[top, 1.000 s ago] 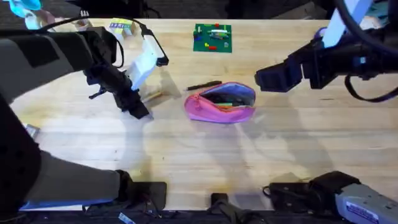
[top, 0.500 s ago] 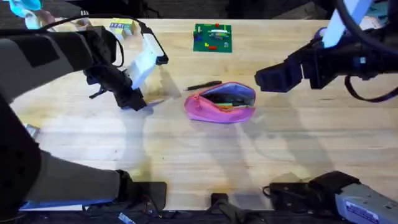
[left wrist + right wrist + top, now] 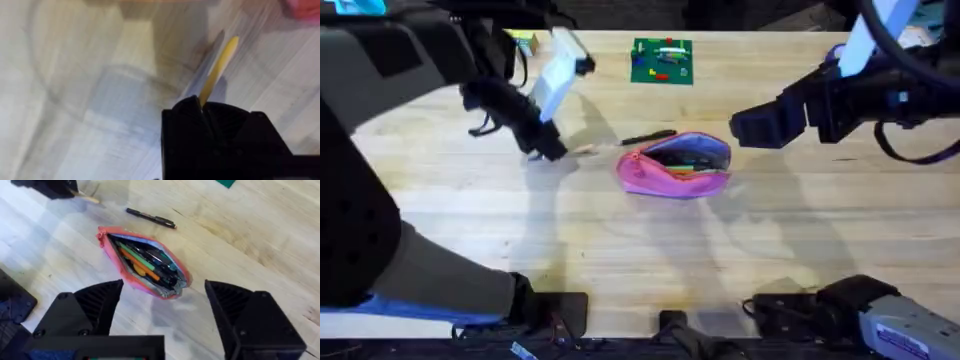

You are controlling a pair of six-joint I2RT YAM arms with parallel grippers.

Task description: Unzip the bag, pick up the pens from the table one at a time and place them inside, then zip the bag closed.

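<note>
Since a second ago your left gripper (image 3: 552, 150) has lifted off the table (image 3: 620, 260) and swung toward the bag (image 3: 675, 166), carrying a yellow pen (image 3: 218, 67) with it; the right arm has not shifted. In the left wrist view that pen is pinched between the closed black fingers, its free end sticking out over the wood with a corner of pink showing at the frame's edge. Your right gripper (image 3: 162, 307) hangs above and just beside the bag with its fingers spread wide and nothing between them. As for progress, you can count the unzipping as done: the bag lies open near the middle of the table, with green, orange and dark pens already inside. What looks left is dropping the yellow pen in, fetching the black pen (image 3: 648, 137) that lies on the table just behind the bag, and then zipping up. Some things you cannot settle from here: the zipper pull is too small to find, the number of pens inside is unclear because they overlap, and the left arm's bulk covers much of the table's left side, so another pen could lie under it.
</note>
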